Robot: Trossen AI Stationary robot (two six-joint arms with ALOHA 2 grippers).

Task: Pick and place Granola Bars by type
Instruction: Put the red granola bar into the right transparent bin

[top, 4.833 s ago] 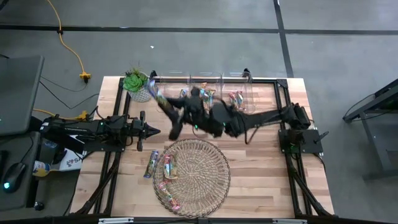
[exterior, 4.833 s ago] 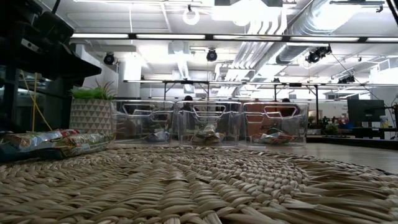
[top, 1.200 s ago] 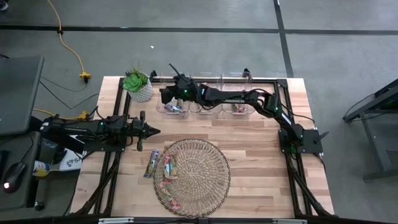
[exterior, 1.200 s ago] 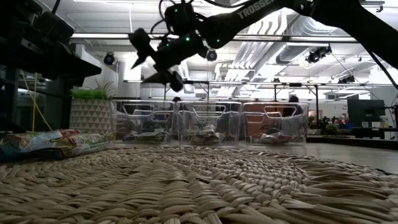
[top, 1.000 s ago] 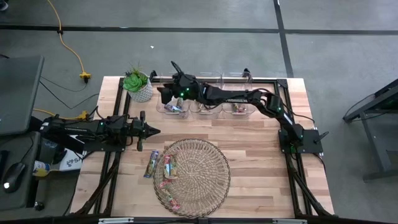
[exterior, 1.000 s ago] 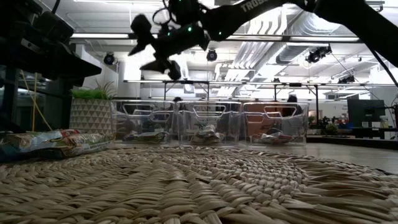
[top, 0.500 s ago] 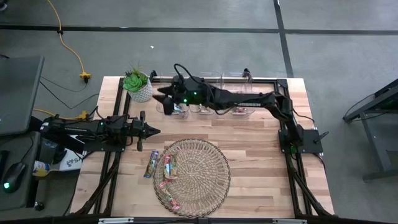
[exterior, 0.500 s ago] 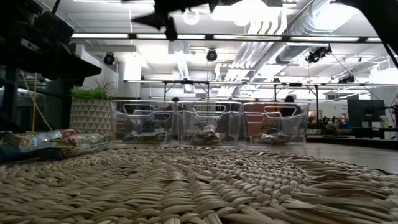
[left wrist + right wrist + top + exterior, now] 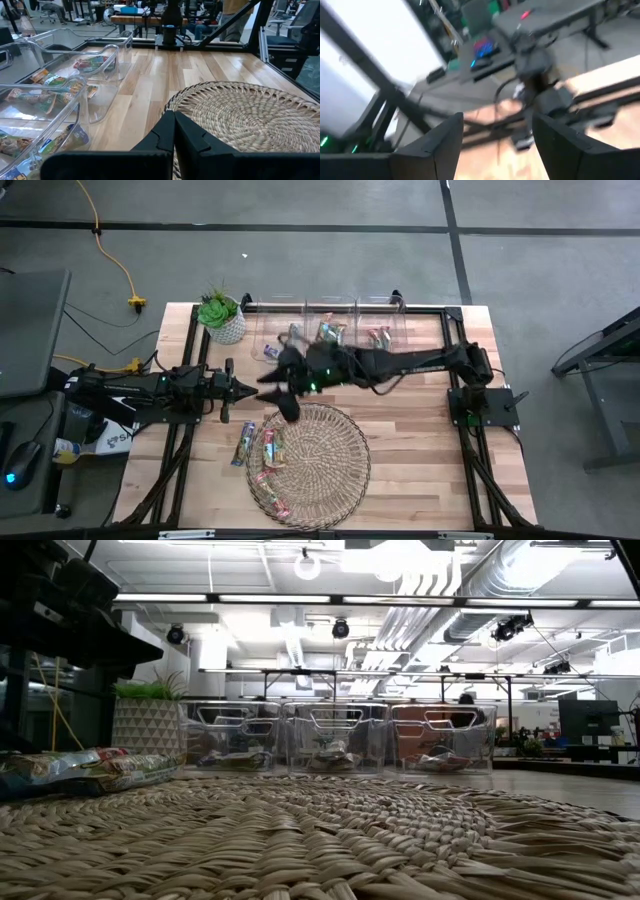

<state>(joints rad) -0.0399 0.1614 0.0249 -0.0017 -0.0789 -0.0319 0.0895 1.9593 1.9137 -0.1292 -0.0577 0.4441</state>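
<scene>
Several granola bars [image 9: 266,450] lie on the left part of the round wicker mat [image 9: 325,455], and one bar [image 9: 243,443] lies on the table just left of it. More bars [image 9: 50,90] lie in the three clear bins [image 9: 330,315] along the far edge. My right gripper [image 9: 276,394] hovers open and empty over the mat's far left edge; its wrist view [image 9: 497,145] shows nothing between the fingers. My left gripper [image 9: 246,390] waits shut at the table's left, pointing level toward the mat [image 9: 174,131]. The low view shows only the left gripper.
A potted plant [image 9: 222,318] stands at the far left corner beside the bins. Black frame rails [image 9: 452,350] run along the table's left and right sides. Bare wood [image 9: 410,440] lies right of the mat.
My right gripper has swung from above the far left bin toward the near edge, to the mat's far left edge. It rose out of the low view on the way and rolled. It stayed open and empty.
</scene>
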